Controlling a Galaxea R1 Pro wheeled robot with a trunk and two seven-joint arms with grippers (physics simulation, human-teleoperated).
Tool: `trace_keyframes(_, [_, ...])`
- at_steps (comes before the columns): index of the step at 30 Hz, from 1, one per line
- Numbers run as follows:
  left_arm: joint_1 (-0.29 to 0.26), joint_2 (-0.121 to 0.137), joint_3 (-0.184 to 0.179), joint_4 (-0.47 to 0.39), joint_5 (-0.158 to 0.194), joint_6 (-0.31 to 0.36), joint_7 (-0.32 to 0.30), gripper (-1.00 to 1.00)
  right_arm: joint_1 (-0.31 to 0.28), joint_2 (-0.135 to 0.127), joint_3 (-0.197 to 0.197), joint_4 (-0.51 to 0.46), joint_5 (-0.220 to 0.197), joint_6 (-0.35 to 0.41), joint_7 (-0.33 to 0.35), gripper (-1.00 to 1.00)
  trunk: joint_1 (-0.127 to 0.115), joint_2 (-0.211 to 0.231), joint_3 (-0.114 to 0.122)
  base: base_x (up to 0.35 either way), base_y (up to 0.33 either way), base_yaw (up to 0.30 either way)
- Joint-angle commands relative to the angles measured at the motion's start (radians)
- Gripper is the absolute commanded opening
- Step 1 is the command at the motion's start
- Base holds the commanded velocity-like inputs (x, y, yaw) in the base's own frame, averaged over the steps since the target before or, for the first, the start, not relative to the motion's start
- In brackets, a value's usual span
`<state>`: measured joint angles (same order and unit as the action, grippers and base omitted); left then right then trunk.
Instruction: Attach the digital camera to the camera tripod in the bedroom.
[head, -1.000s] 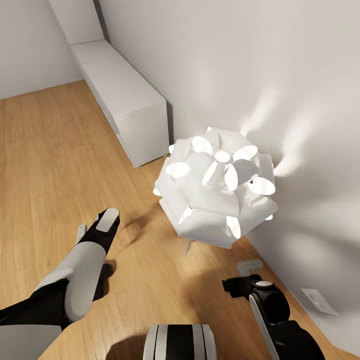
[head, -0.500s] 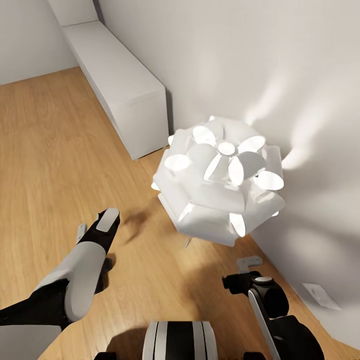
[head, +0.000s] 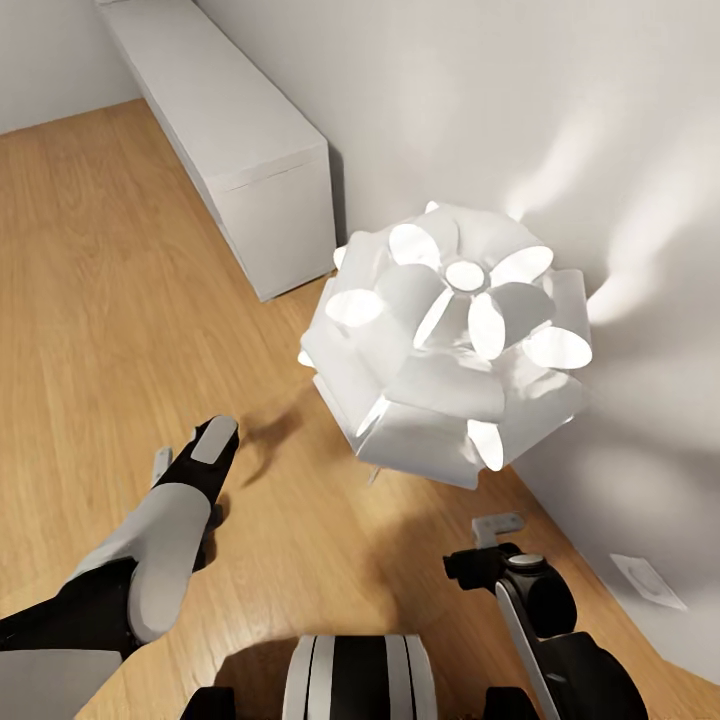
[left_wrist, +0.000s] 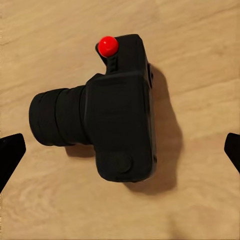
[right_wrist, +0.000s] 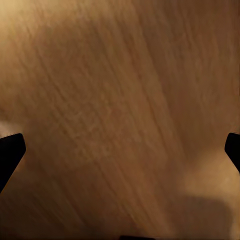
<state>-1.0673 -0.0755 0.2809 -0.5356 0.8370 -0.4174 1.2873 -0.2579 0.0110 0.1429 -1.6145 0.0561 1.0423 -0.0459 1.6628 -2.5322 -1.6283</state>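
**Camera on the floor under the left gripper**

On the wood floor (left_wrist: 200, 60), between the spread fingertips of the left gripper (left_wrist: 120, 150), lies the camera (left_wrist: 120, 115), lens sideways, red button (left_wrist: 108, 46) showing. The gripper is released, touching nothing. The right gripper (right_wrist: 120, 150) is likewise spread over bare floor. In the head view, a lit petal lamp (head: 450, 340) stands near the wall, beside a white cabinet (head: 230, 140). No writing can be read.
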Motion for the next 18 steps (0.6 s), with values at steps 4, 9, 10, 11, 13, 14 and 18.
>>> trace_keyframes(4, [-0.001, 0.0, 0.004, -0.001, 0.002, -0.004, 0.0, 1.0, 0.0, 0.0, 0.002, -0.001, 0.005, 0.005, -0.001, 1.0, 0.002, -0.001, -0.016, 0.0, 0.0, 0.0])
trace_keyframes(9, [-0.001, 0.0, 0.004, -0.001, 0.001, -0.004, 0.0, 1.0, 0.0, 0.0, 0.003, -0.001, 0.005, 0.005, -0.001, 1.0, 0.004, -0.002, -0.035, 0.0, 0.0, 0.0])
trace_keyframes(10, [-0.001, -0.001, 0.004, -0.001, 0.001, -0.004, 0.0, 1.0, 0.0, 0.0, 0.004, -0.001, 0.005, 0.005, -0.001, 1.0, 0.004, -0.003, -0.039, 0.0, 0.0, 0.0])
trace_keyframes(11, [-0.002, -0.001, 0.004, -0.001, 0.001, -0.004, 0.0, 1.0, 0.0, 0.0, 0.004, -0.001, 0.005, 0.005, -0.001, 1.0, 0.005, -0.003, -0.043, 0.0, 0.0, 0.0])
trace_keyframes(13, [-0.002, -0.001, 0.004, -0.001, 0.001, -0.004, 0.0, 1.0, 0.0, 0.0, 0.004, -0.001, 0.005, 0.005, -0.001, 1.0, 0.006, -0.003, -0.051, 0.0, 0.0, 0.0])
trace_keyframes(14, [-0.002, 0.0, 0.004, -0.001, 0.001, -0.004, 0.0, 1.0, 0.0, -0.001, 0.004, -0.001, 0.005, 0.005, -0.002, 1.0, 0.006, -0.004, -0.055, 0.0, 0.0, 0.0])
trace_keyframes(18, [-0.002, 0.0, 0.004, -0.001, 0.001, -0.004, 0.0, 1.0, 0.0, -0.001, 0.004, -0.001, 0.006, 0.005, -0.002, 1.0, 0.007, -0.004, -0.063, 0.0, 0.0, 0.0])
